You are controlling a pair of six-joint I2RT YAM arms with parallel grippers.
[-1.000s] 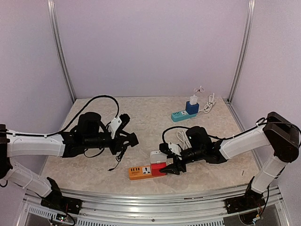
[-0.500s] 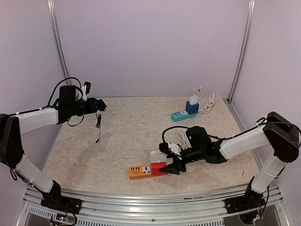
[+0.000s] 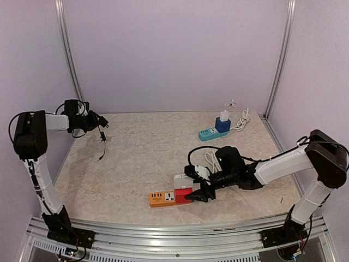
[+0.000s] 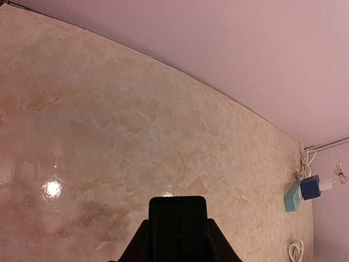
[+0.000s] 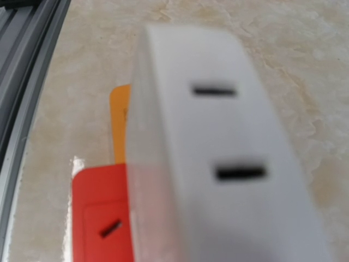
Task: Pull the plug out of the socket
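Now left pincer holds plug by far-left edge; right pincer clamps socket.

Blurry and close, a white adapter with two slots fills the view, over the red-and-orange socket strip on the table.

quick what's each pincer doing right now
left pincer: closed on the black rectangular plug
right pincer: at the red end of the orange plastic power strip, grip cannot be told
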